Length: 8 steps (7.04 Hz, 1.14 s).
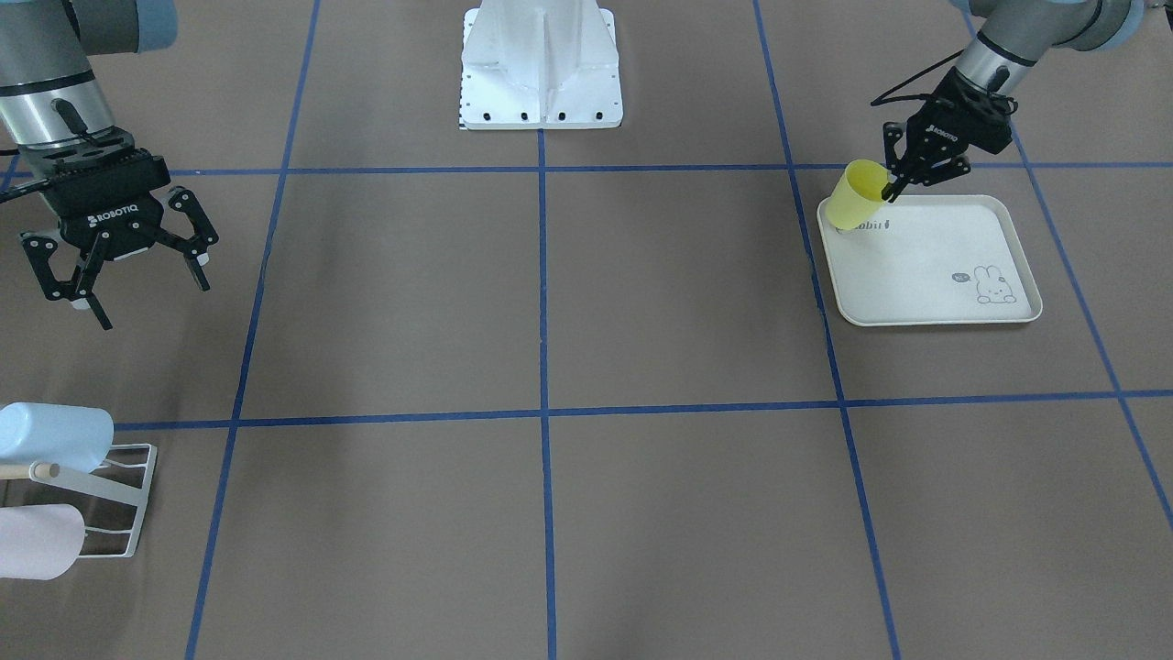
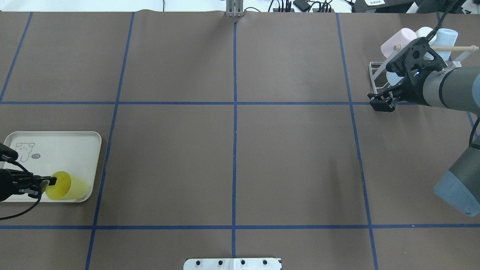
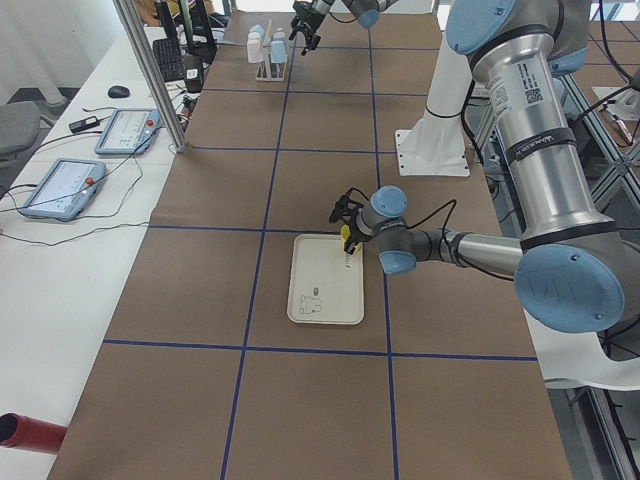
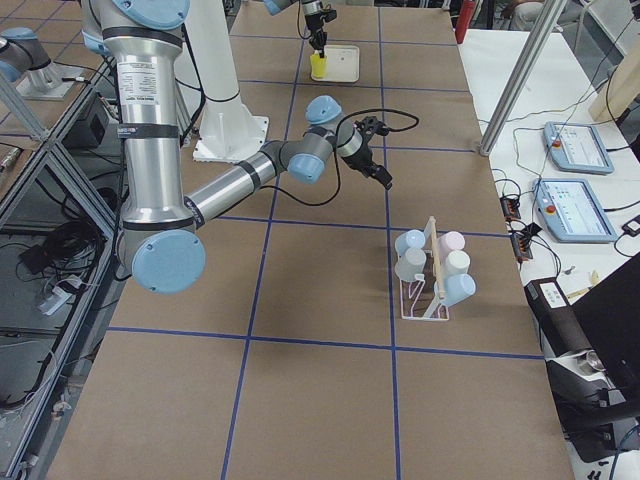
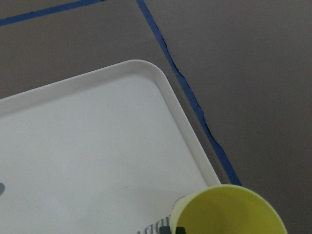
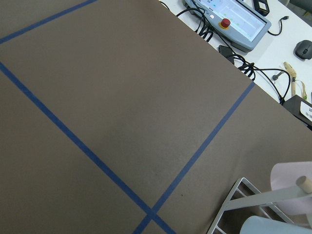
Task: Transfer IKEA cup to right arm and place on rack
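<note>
Left claw (image 1: 889, 191) was pinching the rim of the yellow cup (image 1: 857, 195): one finger inside the mouth, the other on the outer wall. The cup was tilted well off upright, its mouth turned toward the claw and its base pointing away from it. It sat over the corner of the cream tray (image 1: 926, 275) nearest the middle of the table (image 1: 678, 302) on the robot's side. I could not tell whether the base touched the tray or hung just clear of it. In the left wrist view the cup's open mouth filled the lower right corner, with the bare tray floor and its rounded rim behind it. A rabbit drawing (image 1: 992, 286) marked the tray corner diagonally opposite the cup.

Right claw (image 1: 151, 298) was at the far side of the table, well apart from the cup, fingers spread wide and holding nothing. It hung above the table near the rack (image 1: 119, 500), on the robot's side of it and not touching it.

The rack, white wire, stood on the table at the robot's right with a wooden rod (image 1: 27, 471) across it. It already carried several pale cups (image 4: 452, 242), blue, pink and white, lying on their sides on the prongs.

Blue tape lines (image 1: 542, 275) divided the brown table into squares. The white base plate (image 1: 541, 73) stood at the robot's edge of the table, on the centre line.
</note>
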### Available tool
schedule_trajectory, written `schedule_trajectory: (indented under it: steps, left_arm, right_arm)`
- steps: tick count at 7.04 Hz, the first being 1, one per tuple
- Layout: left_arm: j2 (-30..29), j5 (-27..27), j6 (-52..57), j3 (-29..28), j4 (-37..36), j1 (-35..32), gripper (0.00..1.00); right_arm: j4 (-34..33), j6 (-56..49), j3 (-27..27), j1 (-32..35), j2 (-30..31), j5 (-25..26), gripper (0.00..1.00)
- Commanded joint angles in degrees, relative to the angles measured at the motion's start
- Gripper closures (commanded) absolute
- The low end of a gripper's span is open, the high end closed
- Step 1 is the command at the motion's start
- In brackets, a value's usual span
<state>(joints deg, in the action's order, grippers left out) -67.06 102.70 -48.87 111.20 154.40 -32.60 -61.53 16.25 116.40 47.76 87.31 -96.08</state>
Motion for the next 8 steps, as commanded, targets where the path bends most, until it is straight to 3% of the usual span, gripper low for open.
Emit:
schedule_trajectory:
  steps: [1,2,3,5,6,8]
  left_arm:
    - [-0.43,2.83,0.7,1.3,-2.15,-4.63,1.0]
    - [-1.22,7.47,3.05,4.96,-7.48,-11.19,1.0]
    - [-3.41,9.08,3.51,9.52,-14.49,-12.82,1.0]
    - [-15.24,9.45,0.81,10.53,-21.92,-13.02,1.0]
    - [-22.17,9.54,-7.48,10.36,-25.17,-13.02,1.0]
    - [-31.34,15.47,-18.16,10.7,-28.18,-13.02,1.0]
  right_arm:
    - [3.76,0.54,-2.04,-1.09,-0.39,0.27,0.0]
    - [8.4,0.54,-4.58,-1.44,-0.65,0.28,0.0]
    - [14.45,0.54,-7.56,-1.71,-0.74,0.36,0.0]
    - [29.99,0.8,-13.98,-3.38,-1.7,0.28,0.0]
    - [34.07,0.72,-14.96,-4.86,-2.32,0.54,0.0]
    - [34.02,0.54,-15.41,-6.8,-7.75,0.89,0.0]
